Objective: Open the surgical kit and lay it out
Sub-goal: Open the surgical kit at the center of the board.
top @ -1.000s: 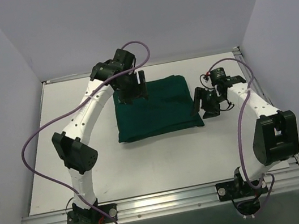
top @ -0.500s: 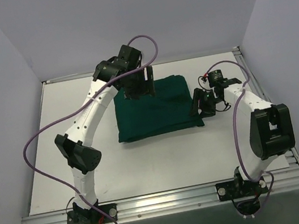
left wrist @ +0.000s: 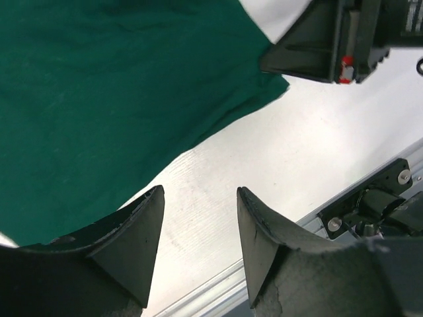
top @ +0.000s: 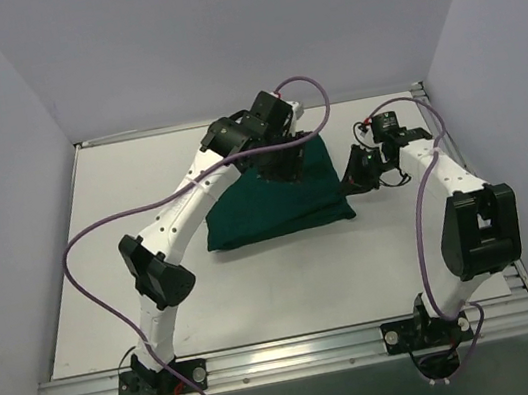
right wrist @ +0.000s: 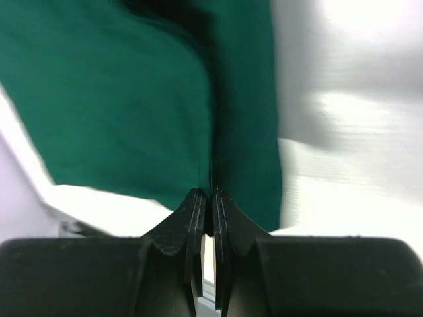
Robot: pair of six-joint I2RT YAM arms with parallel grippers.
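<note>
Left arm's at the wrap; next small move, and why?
Probably shift the left gripper onto the dark green wrap and close on its edge: its jaws are open over table, while the right gripper looks pinched on a nearby corner.

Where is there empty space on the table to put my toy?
The biggest bare patch of the white table lies between the dark green cloth wrap and the silver front rail. Left of the cloth is bare too, under the left arm. It is crowded at the cloth's far right, where the left gripper and right gripper sit close.

White table [top: 289,285] (pale lavender walls [top: 216,33])
</note>
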